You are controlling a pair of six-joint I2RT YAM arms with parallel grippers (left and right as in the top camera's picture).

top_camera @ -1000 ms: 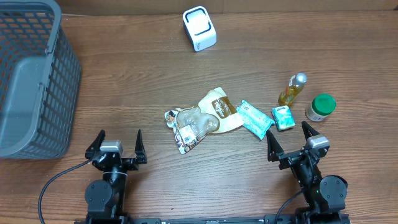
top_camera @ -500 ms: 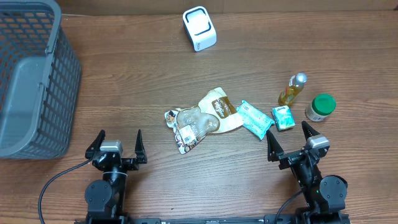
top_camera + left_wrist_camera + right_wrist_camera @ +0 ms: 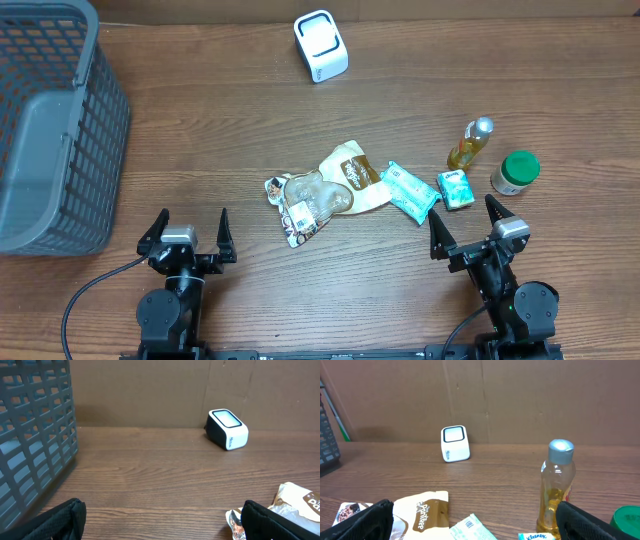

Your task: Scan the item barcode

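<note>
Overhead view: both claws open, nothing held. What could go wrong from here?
The clear crinkly bag overlaps the tan paper pouch; a grab may drag both. The slim upright bottle of yellow liquid stands beside the small teal tissue pack; the right claw could topple it.

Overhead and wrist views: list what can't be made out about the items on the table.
- Clear snack bag: overhead, its white label is too small to read any barcode.
- Green-lidded jar: right wrist, cut off by the right edge.
- Tan pouch: left wrist, cut off by the right edge.
- Basket: overhead, cut off by the left edge.
</note>
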